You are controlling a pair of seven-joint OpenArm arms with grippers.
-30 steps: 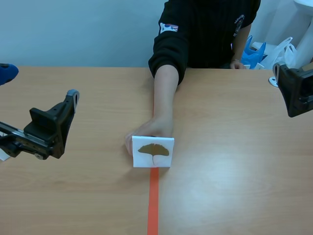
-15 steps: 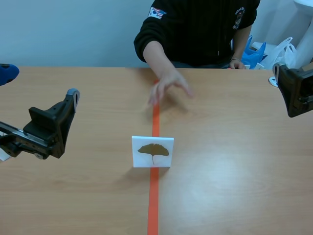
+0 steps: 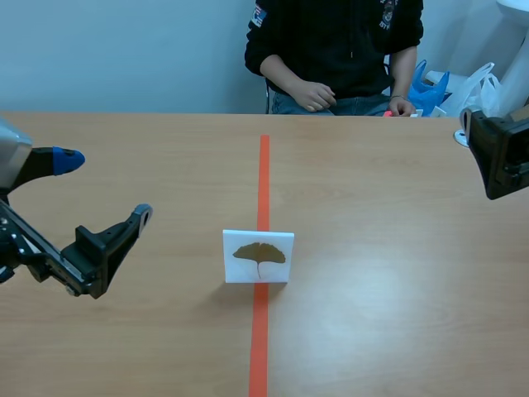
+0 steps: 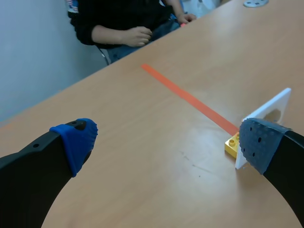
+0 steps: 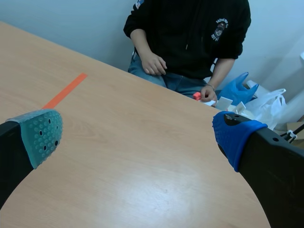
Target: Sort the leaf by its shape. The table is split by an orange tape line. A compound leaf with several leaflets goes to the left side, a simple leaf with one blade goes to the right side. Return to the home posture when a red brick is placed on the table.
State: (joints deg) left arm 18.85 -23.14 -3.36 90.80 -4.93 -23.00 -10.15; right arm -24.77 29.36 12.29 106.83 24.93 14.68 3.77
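Standing here I count one white leaf card (image 3: 258,256), one small yellow brick (image 4: 232,145) and one seated person (image 3: 335,45).

We see a light wooden table (image 3: 397,314) with a soft sheen running back to a plain pale blue-grey wall (image 3: 124,50), where a person in black (image 3: 339,41) sits beside a blue bag (image 3: 430,89) and a white plastic bag (image 3: 481,81).
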